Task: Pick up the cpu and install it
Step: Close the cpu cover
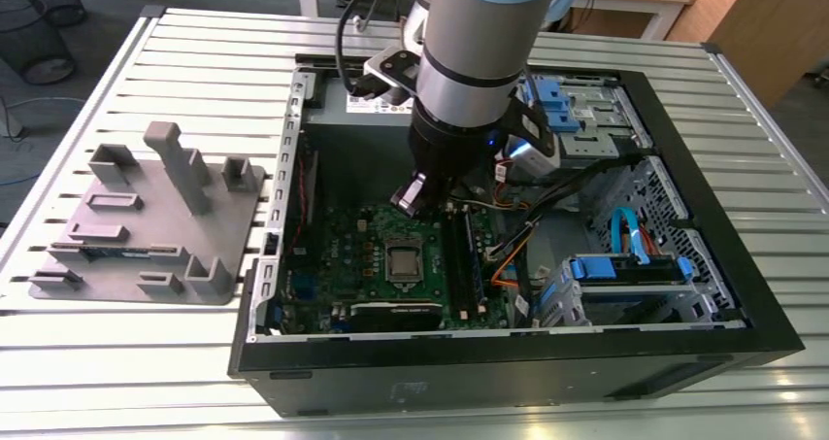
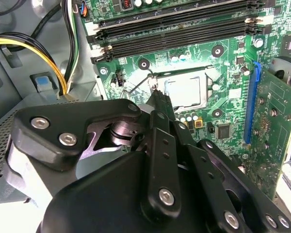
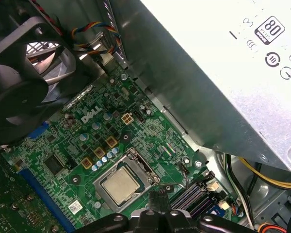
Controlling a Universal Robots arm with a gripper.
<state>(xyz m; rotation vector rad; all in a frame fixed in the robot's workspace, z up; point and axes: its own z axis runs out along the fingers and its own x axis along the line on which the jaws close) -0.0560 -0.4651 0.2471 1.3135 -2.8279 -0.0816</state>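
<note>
Silver cpu (image 3: 120, 186) sits socketed just beyond jaws.

Arm (image 1: 473, 61) reaches steeply down; fingers (image 2: 161, 104) apparently closed together.

arm (image 1: 473, 61): upper part cut off by frame top | gripper (image 2: 157, 104): fingertips hidden behind own linkage, opening not discernible | cpu (image 2: 185, 91): near corner masked by gripper in second wrist view | fan (image 3: 19, 73): cut off at frame edge

Slatted metal table (image 1: 116, 362): grey moulded tray (image 1: 143, 226) beside open PC case (image 1: 518, 362), apart.
</note>
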